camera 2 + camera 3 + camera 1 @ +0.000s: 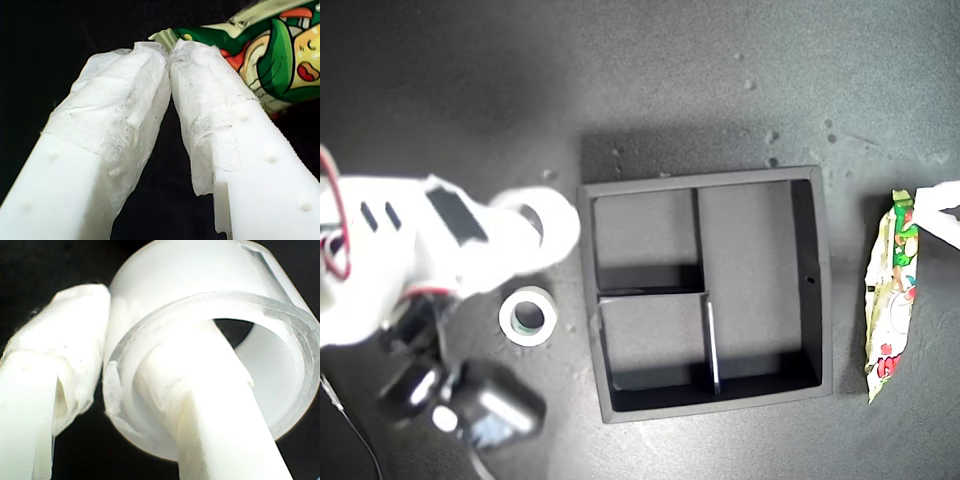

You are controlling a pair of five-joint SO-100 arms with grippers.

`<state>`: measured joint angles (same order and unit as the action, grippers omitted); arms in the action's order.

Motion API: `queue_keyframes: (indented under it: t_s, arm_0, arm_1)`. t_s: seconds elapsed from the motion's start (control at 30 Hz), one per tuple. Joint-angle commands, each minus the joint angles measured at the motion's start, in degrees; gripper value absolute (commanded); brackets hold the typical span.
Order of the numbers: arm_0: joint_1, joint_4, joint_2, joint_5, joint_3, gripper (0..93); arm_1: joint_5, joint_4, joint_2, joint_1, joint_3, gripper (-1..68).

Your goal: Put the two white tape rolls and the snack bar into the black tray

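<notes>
My second gripper [107, 370] clamping the larger tape roll [200, 305], wall between its fingers, my first gripper [169, 55] pinched closed at the snack bar [270, 50] end, mostly cut off in the exterior view

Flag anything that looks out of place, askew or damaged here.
Nothing stands out. The square black plastic tray sits flat and holds nothing, the crinkly snack bar packet looks intact, the smaller white tape roll lies flat, and my second gripper pinches the larger white tape roll's wall.
</notes>
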<state>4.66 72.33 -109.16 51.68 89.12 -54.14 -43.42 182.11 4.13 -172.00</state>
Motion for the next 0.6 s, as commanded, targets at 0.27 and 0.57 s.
queue_keyframes:
  t_s: [0.27, 0.57]
  arm_0:
    - [0.44, 3.69, 18.28, -2.99, -24.26, 0.1]
    - [-0.62, 11.51, 36.56, -3.6, -40.34, 0.1]
  arm_1:
    - [25.31, -9.05, -2.11, -9.14, 19.6, 7.4]
    - [27.07, -10.37, -39.64, -17.31, 37.97, 10.9]
